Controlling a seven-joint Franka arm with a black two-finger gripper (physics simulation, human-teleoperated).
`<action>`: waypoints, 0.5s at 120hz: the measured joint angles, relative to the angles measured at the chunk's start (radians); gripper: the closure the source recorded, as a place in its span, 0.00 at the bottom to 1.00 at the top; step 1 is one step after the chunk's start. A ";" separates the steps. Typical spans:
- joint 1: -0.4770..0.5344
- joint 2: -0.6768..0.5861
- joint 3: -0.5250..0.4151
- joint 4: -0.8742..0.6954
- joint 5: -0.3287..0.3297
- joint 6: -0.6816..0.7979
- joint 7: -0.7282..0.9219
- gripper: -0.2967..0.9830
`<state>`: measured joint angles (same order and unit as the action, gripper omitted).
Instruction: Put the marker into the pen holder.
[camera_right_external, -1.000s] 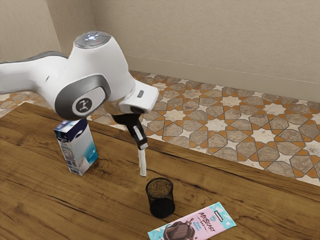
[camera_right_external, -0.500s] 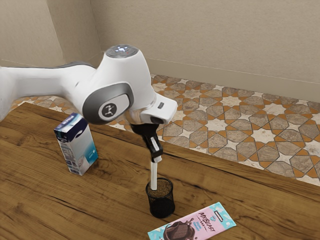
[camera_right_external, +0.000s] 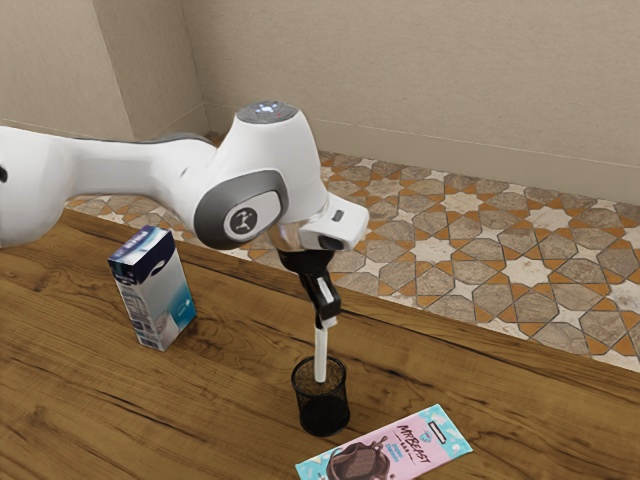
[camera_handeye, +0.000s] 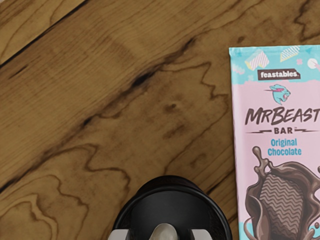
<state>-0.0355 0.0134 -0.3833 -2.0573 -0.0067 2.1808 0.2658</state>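
1. Marker (camera_right_external: 320, 352) hangs upright beneath the gripper (camera_right_external: 325, 320), its lower end at the mouth of the holder (camera_right_external: 324, 413).
2. The gripper looks narrowed onto the marker, gripping it near its upper end; nothing else appears to bear its weight.
3. Done, as far as the pictures show: the marker is picked up, turned upright and lined up with the holder, which stands upright on the table (camera_right_external: 225, 385).
4. Left, in my judgement: lower it well inside, let go, then lift the hand clear. It has not been released into the holder.
5. Hard to make out: whether the marker's end is past the rim or just above it, and whether it touches the wall. The holder's floor is too dark to read.
6. Cut off: in the wrist view, the near part of the holder's mouth runs out at the lower edge, as does the marker. The chocolate bar (camera_handeye: 280, 135), lying flat near the holder, is cut by both views.
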 joint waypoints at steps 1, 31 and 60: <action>0.001 0.001 0.000 0.000 0.000 0.000 0.000 0.63; 0.006 0.020 0.000 0.029 0.005 -0.010 0.011 0.35; -0.026 0.094 0.304 0.541 0.029 -0.361 -0.044 0.27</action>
<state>-0.0613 0.1079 -0.0796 -1.5161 0.0226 1.8200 0.2214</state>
